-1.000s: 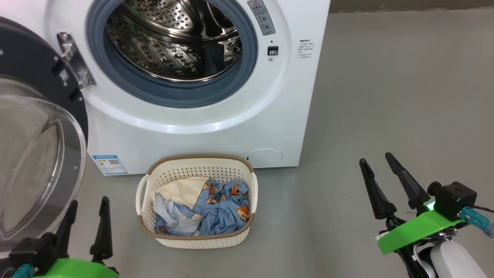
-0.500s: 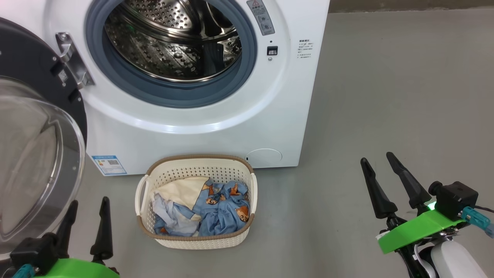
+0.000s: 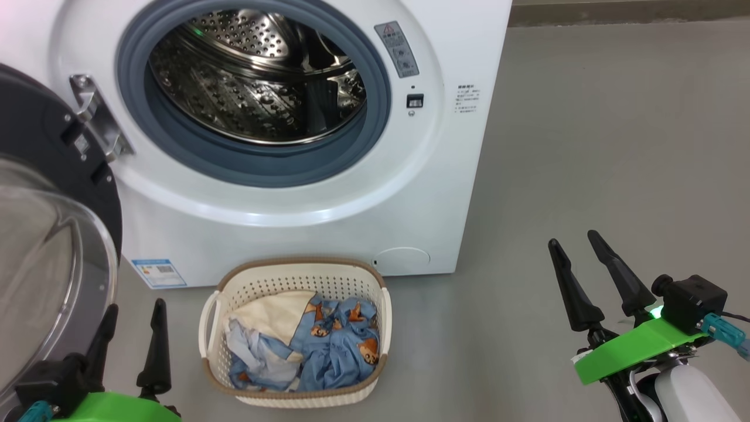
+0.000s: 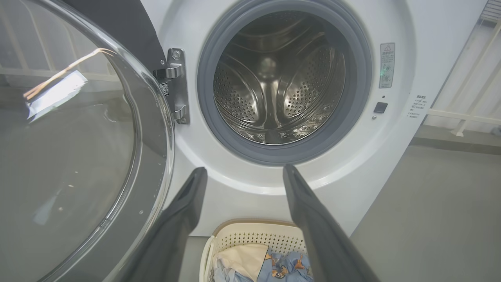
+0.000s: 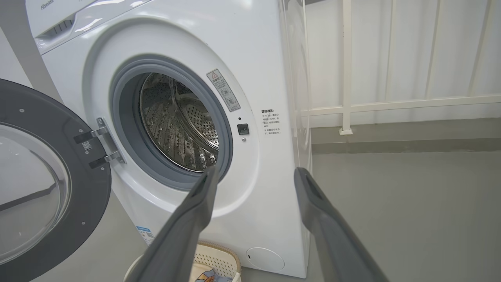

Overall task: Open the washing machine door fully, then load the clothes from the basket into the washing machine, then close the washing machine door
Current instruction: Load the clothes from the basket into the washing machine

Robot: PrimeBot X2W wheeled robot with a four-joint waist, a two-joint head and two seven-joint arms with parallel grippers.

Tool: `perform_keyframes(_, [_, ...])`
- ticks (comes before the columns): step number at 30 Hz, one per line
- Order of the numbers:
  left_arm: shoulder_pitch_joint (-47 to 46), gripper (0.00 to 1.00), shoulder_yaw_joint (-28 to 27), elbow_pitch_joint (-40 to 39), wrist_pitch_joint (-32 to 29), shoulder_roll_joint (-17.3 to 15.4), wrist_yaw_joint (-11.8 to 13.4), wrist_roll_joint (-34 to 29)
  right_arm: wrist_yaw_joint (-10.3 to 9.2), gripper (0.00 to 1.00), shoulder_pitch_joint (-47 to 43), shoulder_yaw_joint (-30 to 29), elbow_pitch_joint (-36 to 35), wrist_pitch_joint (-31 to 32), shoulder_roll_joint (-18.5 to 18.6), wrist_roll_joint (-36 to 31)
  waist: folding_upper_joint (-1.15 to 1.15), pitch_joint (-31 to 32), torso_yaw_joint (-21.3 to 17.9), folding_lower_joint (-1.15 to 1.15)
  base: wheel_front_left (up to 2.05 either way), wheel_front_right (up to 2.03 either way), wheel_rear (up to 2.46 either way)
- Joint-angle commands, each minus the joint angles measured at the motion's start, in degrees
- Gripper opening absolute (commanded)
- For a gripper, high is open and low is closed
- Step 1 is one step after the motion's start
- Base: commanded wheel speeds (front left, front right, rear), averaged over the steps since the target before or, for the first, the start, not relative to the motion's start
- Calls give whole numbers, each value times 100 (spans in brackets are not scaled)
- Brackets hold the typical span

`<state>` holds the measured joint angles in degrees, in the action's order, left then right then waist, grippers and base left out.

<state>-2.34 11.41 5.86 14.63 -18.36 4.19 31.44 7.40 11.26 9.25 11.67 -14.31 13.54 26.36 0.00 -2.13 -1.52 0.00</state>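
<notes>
The washing machine point(image 3: 304, 228) stands on the grey floor point(image 3: 615, 146). Its opening is uncovered, exposing the perforated steel drum point(image 3: 252, 88) inside the blue-grey seal point(image 3: 258, 170). The washing machine door point(image 3: 35, 129) is swung out on its hinge point(image 3: 96, 126) to the left of the opening, with its dark inner face and clear glass bowl turned toward the robot.

The basket point(image 3: 293, 280) sits on the floor just in front of the machine's base, below the opening. The clothes point(image 3: 331, 346) lie inside it: blue printed fabric to the right, a cream piece at the upper left, and a pale piece at the lower left.

The left gripper point(image 3: 135, 305) is positioned just beside the door's glass bowl, left of the basket. Its jaws are spread wide and hold nothing. The right gripper point(image 3: 572, 239) is positioned over bare floor, well apart from the basket. Its jaws are likewise spread wide and empty.
</notes>
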Motion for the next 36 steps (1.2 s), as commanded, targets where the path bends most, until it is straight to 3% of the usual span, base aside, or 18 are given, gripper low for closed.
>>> perform_keyframes(1, [-248,100,-238,-106,34,-144,-7,-34,9,100,46,92,-165,-69,30,-58,0,0,3,0,112,-112,0])
perform_keyframes(13, [-250,100,-247,-113,35,-154,-12,-19,9,100,55,93,-162,-69,17,-47,0,-6,5,0,96,-96,0])
perform_keyframes(36, [-283,100,-238,-110,36,-190,13,-8,9,100,78,82,-175,-69,-21,-67,0,-70,17,0,4,-4,0])
